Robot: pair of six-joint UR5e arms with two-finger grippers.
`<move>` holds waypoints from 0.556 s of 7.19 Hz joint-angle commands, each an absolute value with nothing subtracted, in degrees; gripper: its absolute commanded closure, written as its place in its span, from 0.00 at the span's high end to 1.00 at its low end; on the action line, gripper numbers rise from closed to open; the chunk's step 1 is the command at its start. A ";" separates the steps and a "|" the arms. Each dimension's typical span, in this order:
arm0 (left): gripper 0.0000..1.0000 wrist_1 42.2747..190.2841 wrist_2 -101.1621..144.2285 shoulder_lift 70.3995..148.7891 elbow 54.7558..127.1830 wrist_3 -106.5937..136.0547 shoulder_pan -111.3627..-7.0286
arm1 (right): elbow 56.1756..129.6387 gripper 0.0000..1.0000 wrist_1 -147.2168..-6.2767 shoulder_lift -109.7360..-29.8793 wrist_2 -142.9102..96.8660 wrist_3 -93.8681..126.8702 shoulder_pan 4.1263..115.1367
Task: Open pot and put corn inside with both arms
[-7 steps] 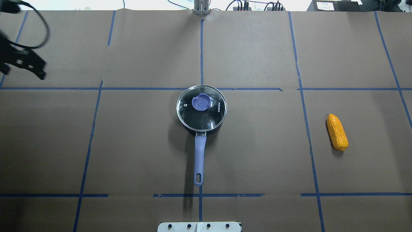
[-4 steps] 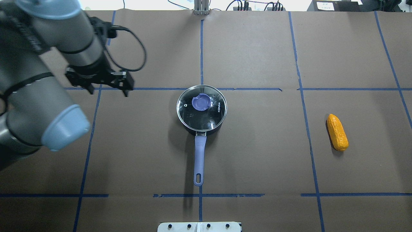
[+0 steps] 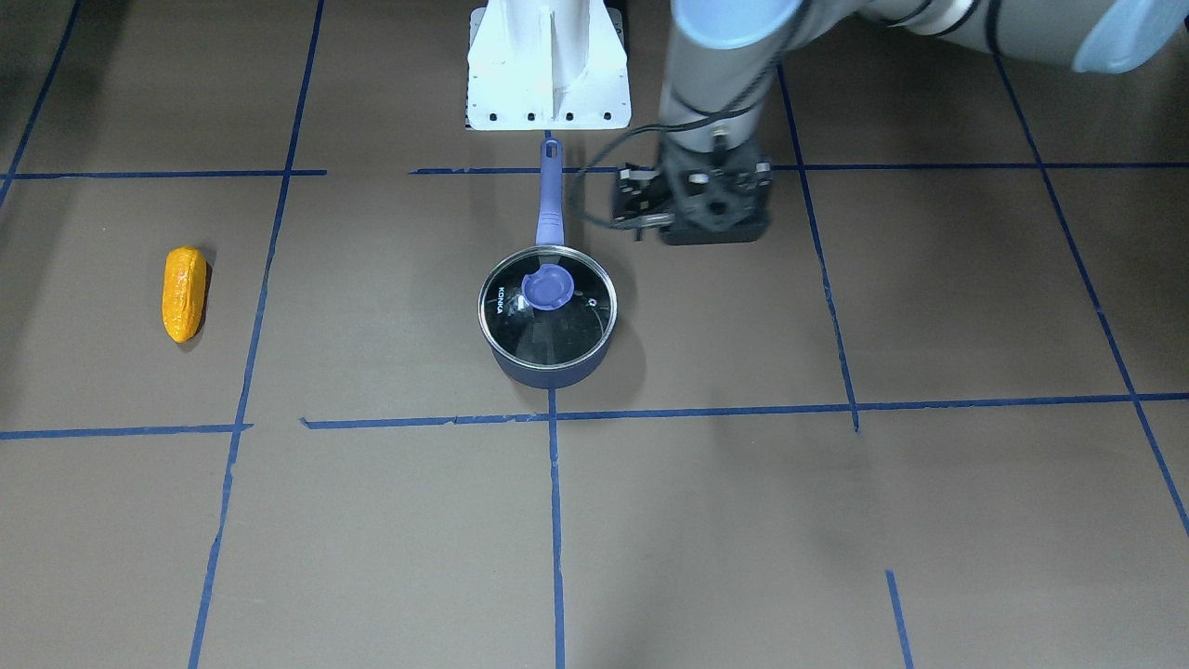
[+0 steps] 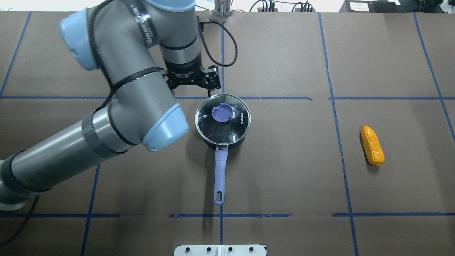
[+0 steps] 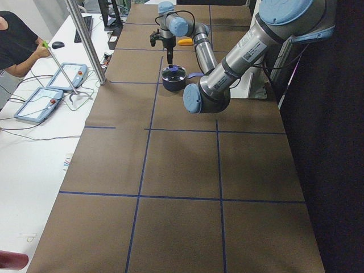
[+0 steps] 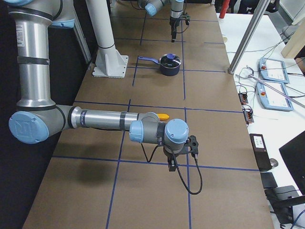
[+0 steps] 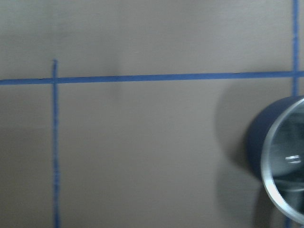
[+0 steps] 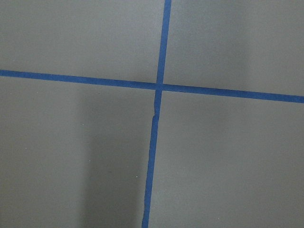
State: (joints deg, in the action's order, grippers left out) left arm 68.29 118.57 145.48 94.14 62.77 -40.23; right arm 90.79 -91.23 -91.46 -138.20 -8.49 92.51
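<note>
Step in hand: approach for lid removal, by my reading. Nothing is grasped yet.

- Small navy saucepan (image 3: 548, 373) with a long purple-blue handle sits mid-counter (image 4: 284, 170). Its round glass lid (image 4: 227, 131) is seated, the blue knob (image 4: 222, 113) clear.
- Left tool (image 4: 194, 80) hangs just beside the pot's far-left rim, raised and apart from it. Its wrist view catches only the rim's edge. The fingers are spread.
- Orange-yellow toy corn cob (image 4: 372, 145) lies flat on the counter, well apart from the pot on the robot's right.
- Right tool (image 6: 171, 162) hovers over a tape crossing, past the corn towards the counter's right end. Seen from the side only; finger state cannot be told.

Next move, as I judge it: centre the left tool over the knob, descend, clamp and lift the lid. The right tool must come back over the corn.
</note>
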 commanded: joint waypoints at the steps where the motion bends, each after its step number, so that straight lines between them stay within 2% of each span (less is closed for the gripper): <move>1: 1.00 72.32 118.56 149.39 88.19 67.12 -38.24 | 90.88 1.00 -91.23 -91.41 -138.25 -8.53 92.55; 2: 1.00 76.42 118.48 151.50 82.50 69.67 -37.19 | 90.97 1.00 -91.23 -91.41 -138.16 -8.53 92.46; 4: 1.00 80.16 118.48 151.44 79.02 71.28 -36.48 | 90.88 1.00 -91.14 -91.32 -138.16 -8.53 92.46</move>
State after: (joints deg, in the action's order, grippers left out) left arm 78.43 118.49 151.17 81.20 70.35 -37.08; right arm 90.90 -91.21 -91.38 -138.17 -8.53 92.47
